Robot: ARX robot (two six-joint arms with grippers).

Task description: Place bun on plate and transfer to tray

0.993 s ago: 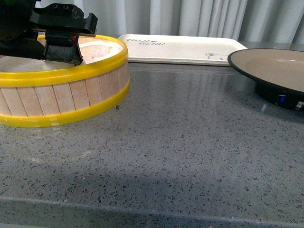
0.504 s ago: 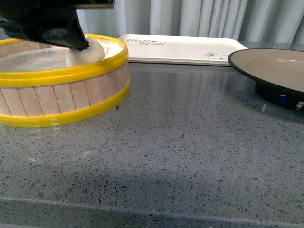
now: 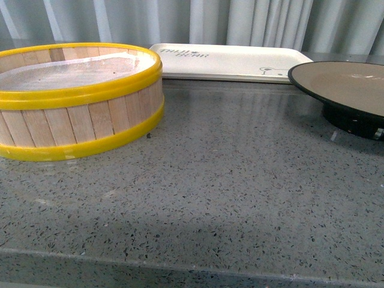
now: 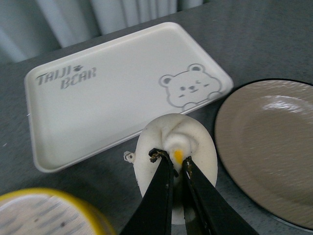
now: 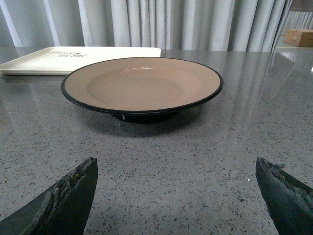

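One bun (image 4: 168,132) hangs from the left gripper (image 4: 173,157), whose narrow jaws are pinched on its twisted top. It is held over bare desk (image 3: 240,192), between tray (image 4: 112,103) and plate (image 4: 274,147). Right gripper (image 5: 175,166): spread wide, empty, facing the plate.

Judged step: carry bun to plate. Advice: travel level toward the desk's right edge, centre over the tan well, lower until the base rests, then release. The soft knot could tear under a jerk.

Count: one bun, one plate, one tray at the far edge, one steamer basket (image 3: 78,114), two grippers.
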